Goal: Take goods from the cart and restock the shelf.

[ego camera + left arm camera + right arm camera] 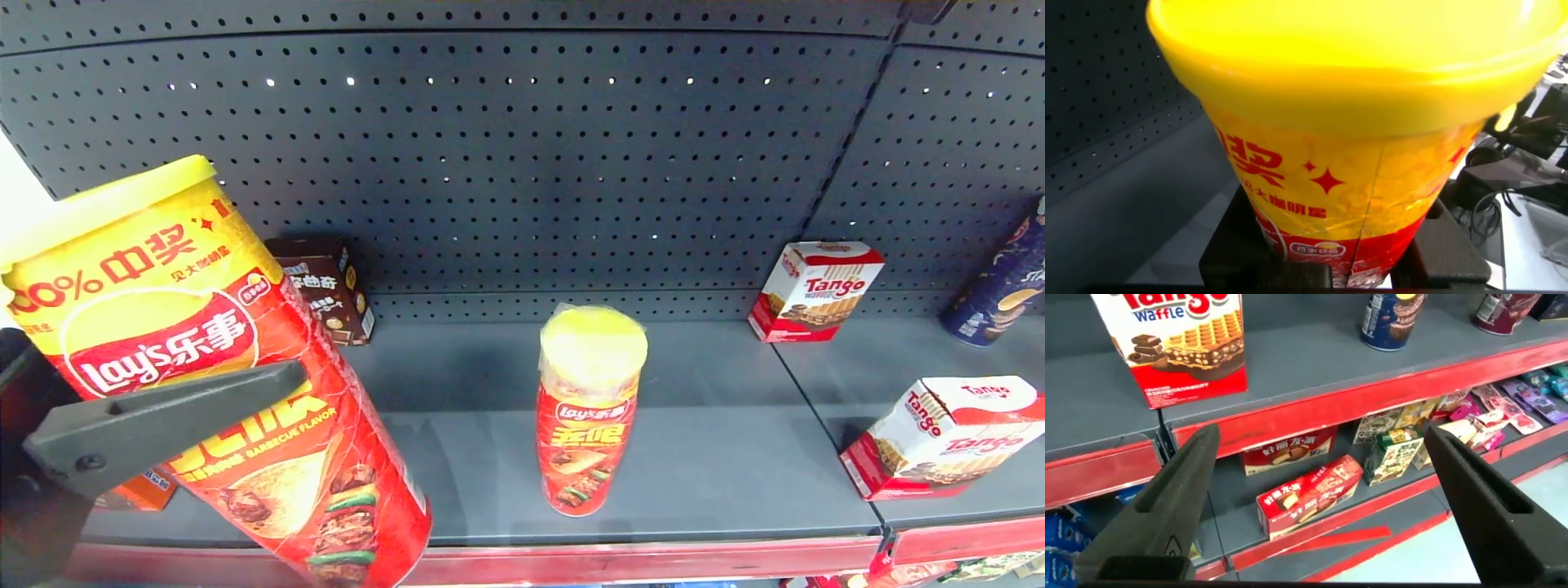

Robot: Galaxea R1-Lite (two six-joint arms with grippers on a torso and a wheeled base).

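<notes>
Chip can, big in the head view, sits in the left hand, which is pinched across its red mid-body. Gripping it there leaves the base free, which I judge suits setting it down. It tilts, yellow lid leaning toward the back left, at the front left corner of the shelf.

A matching can stands upright mid-shelf near the front edge, label outward. The bare stretch between it and the left corner looks like the intended slot.

Right hand is spread and holds nothing, down before the lower shelves, probably parked clear of the work.

A brown box stands at the back left. Two wafer boxes lie toward the right end.

Hard to read:
- The held can's base is cut off, so contact with the shelf is uncertain.
- The far finger is behind the can.
- An orange box is mostly covered.
- A blue can is clipped at the right end.
</notes>
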